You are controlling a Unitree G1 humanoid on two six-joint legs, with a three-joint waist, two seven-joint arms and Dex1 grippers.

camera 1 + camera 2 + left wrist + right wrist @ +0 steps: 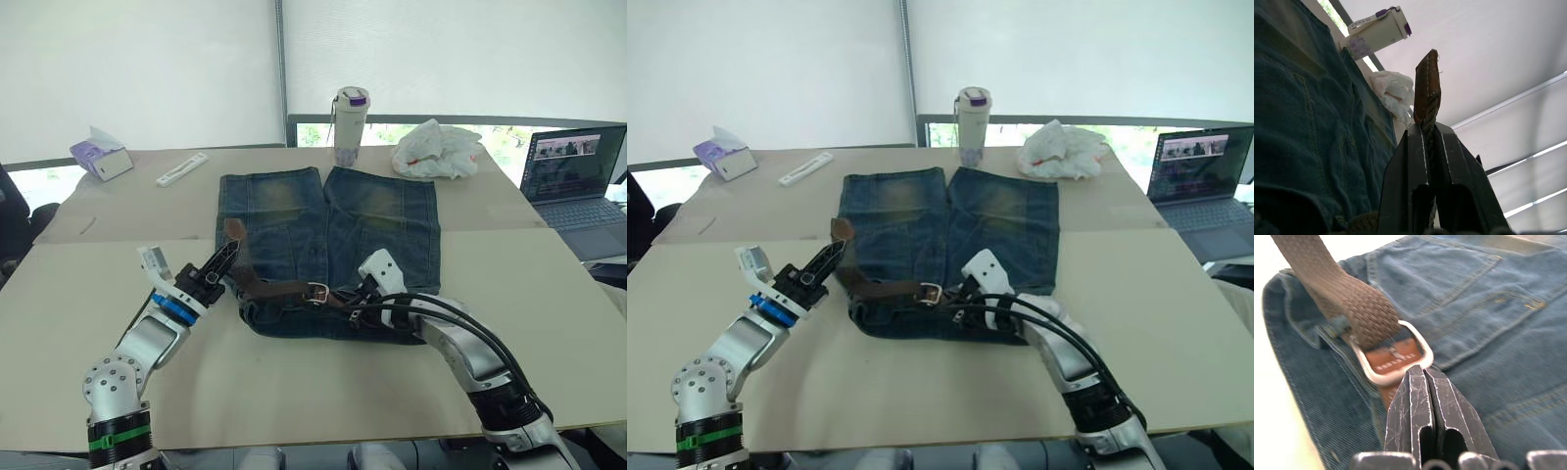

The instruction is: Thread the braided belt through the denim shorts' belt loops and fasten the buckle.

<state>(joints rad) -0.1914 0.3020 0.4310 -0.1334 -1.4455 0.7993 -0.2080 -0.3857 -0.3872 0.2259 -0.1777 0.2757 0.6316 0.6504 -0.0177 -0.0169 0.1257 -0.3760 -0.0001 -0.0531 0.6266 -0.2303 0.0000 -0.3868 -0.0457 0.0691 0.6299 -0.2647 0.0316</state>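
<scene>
The denim shorts (328, 245) lie mid-surface, the braided belt (279, 290) along the waistband toward the near edge. Left hand (227, 258) pinches the belt tip; right hand (345, 300) is pressed together on the strap just behind the buckle (1393, 363). No legible writing.

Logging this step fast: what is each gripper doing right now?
Left gripper: shut on the braided belt, near its tip.
Right gripper: shut, at the buckle; grip unclear.

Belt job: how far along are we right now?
Done: the braided belt lies along the denim shorts waistband and already passes through the buckle. In hand: left gripper is shut on the belt's tip, right gripper shut beside the buckle. Left: I can't confirm the prong is seated.
</scene>
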